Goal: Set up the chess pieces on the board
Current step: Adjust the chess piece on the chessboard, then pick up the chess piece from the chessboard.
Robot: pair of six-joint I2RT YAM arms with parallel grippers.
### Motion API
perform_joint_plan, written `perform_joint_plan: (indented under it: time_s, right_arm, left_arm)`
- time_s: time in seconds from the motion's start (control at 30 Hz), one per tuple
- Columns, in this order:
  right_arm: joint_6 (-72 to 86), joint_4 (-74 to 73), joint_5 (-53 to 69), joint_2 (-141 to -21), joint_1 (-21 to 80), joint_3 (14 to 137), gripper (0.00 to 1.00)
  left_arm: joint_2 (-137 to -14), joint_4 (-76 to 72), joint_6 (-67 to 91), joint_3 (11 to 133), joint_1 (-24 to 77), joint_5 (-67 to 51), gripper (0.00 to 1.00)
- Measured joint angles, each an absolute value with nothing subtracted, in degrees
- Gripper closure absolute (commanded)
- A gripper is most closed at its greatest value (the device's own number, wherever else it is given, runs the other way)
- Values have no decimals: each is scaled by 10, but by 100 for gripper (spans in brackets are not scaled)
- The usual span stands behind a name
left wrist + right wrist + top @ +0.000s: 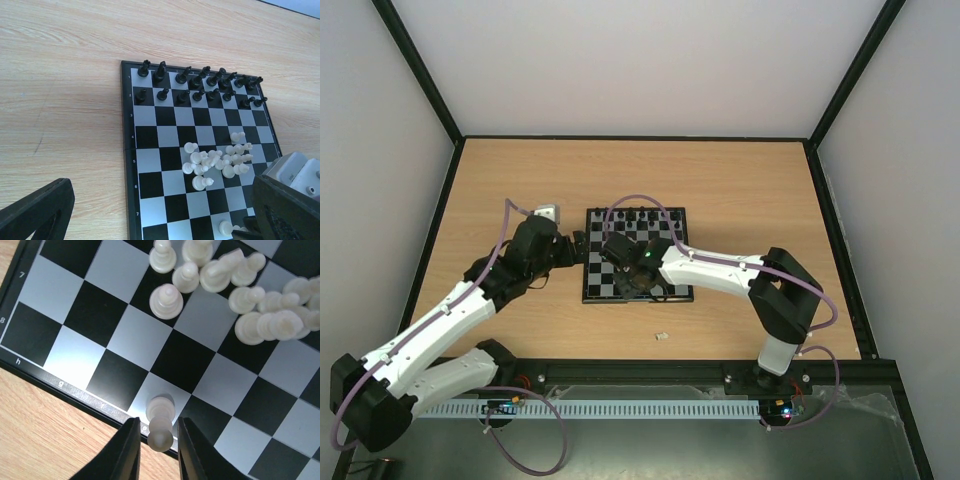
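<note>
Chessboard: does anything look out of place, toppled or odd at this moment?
Yes. The white pieces are crowded near the middle of the board, all upright, while the black pieces stand in two neat rows. A small pale item, possibly a stray piece, lies off it on the table.

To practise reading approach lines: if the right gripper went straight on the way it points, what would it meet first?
The right gripper points down at the board; first in line is the white piece standing between its fingers on an edge-row square. Whether the fingers already touch it is unclear.
</note>
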State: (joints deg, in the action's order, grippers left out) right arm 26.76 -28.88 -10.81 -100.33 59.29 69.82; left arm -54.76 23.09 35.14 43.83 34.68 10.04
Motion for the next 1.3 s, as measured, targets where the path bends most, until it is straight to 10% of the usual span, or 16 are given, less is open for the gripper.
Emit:
perform_joint_plan:
  time_s: [0.37,1.0,1.3]
  right_arm:
    - [274,-289,-117,-991,593,695,62]
    - [254,-289,-153,-968,517,734,78]
    - [242,-288,-140,-1000,513,746,70]
  left_arm:
    - [-542,231,352,438,347,100,0]
    - [-542,231,351,438,347,100,0]
    - [-550,231,351,438,347,100,0]
